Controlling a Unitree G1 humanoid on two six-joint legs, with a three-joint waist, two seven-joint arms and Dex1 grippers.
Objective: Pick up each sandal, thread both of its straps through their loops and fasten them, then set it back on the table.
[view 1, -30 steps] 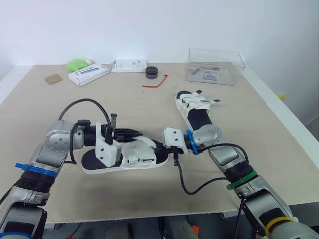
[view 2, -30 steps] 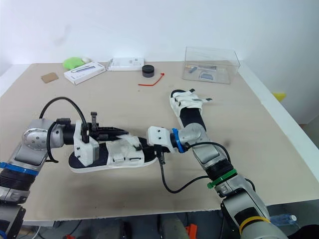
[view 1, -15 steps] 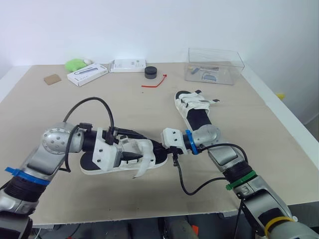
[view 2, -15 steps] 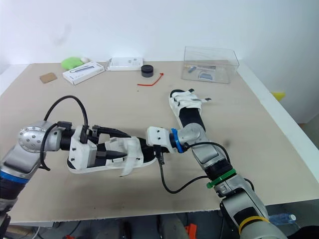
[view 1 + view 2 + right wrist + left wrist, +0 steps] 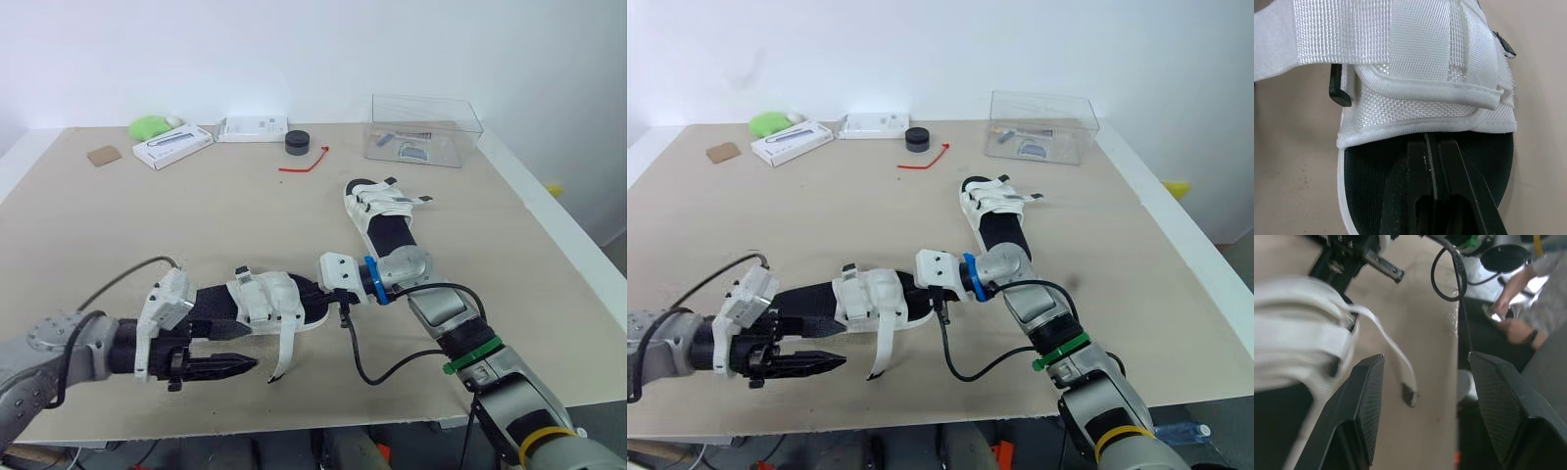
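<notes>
We see the near sandal [image 5: 265, 299] strapped in white woven cloth, coarse-ribbed and matt, over a black footbed with a fine, rough grain. Its loose strap [image 5: 1395, 351] ends in a dark plastic tip. The table [image 5: 147, 225] under that sandal is a pale, matt, wood-like board. Beyond the sandal stands a clear, glossy plastic box [image 5: 423, 129]. Beside the sandal, the left gripper [image 5: 1425, 360] has fingers [image 5: 1364, 401] of matt black plastic with finely dimpled pads.

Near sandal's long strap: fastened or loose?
Loose: the strap hangs off the near sandal, its free end lying on the table.
</notes>
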